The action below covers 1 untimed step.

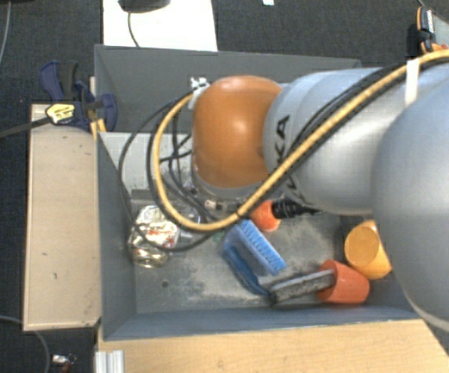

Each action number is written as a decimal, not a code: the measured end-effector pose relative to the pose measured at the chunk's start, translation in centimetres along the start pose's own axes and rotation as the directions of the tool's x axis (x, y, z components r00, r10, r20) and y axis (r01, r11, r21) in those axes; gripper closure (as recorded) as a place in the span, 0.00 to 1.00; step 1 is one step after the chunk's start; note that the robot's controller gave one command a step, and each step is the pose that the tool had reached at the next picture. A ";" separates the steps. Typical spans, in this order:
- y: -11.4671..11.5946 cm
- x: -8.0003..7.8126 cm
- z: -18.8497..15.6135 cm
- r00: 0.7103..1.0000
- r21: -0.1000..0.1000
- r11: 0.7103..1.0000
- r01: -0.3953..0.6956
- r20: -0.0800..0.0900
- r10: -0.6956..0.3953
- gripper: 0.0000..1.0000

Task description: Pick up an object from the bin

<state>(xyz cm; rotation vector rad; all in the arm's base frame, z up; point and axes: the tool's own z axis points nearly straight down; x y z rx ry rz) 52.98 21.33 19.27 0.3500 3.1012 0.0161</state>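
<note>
Nearest us, the arm's orange cover (232, 130) sits above the bin's (116, 278) middle; the gripper's state we cannot tell. Just beside lie a crumpled wrapper (153, 236), perhaps foil, and a blue brush (253, 256).

We see a dull grey metal bin (248, 321) with a darker-speckled floor. In it lies a bright blue plastic brush with ribbed bristles (254, 256). Right of the brush are a charcoal flat bar (298, 286), an orange plastic cup (349, 286) and a yellow plastic cup (364, 249). Left of the brush is a crumpled silvery wrapper flecked red (151, 235). Above the brush are the arm's glossy orange dome (232, 130) and a yellow, black-flecked cable (318, 134).
</note>
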 end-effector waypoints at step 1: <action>-2.5 3.2 -1.0 0.999 0.008 0.999 0.033 -0.011 -0.033 1.00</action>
